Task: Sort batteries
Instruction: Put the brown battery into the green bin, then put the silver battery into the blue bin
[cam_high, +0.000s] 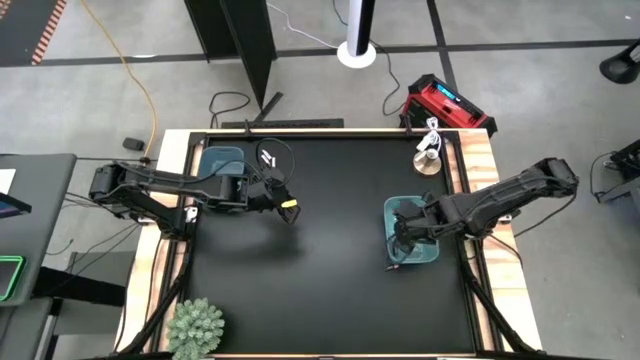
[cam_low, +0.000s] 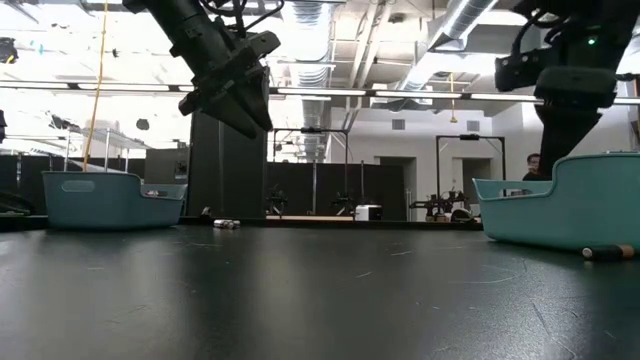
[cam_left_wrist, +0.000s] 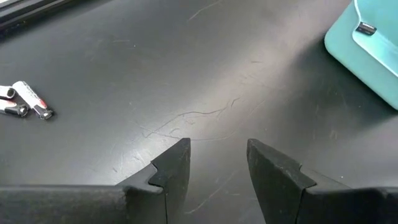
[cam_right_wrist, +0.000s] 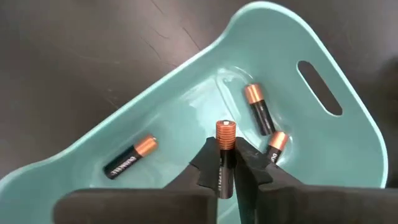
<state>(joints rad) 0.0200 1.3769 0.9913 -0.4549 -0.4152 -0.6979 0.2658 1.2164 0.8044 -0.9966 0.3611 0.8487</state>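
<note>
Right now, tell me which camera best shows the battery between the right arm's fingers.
The right wrist view: the battery stands between the fingers, copper end up, over the teal bin. The high view shows only the right gripper over the bin. The low and left wrist views miss it.

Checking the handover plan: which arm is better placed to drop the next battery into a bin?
Right: its pincer holds a battery over the teal bin. The left pincer is open, empty.

Black, copper-topped batteries: three lie loose (cam_right_wrist: 130, 158) in the teal bin (cam_right_wrist: 292, 37), a fourth (cam_right_wrist: 225, 155) upright above it. Whitish batteries (cam_left_wrist: 32, 99) lie clustered on the tabletop (cam_left_wrist: 186, 74); one dark battery (cam_low: 608, 253) lies beside the bin.
</note>
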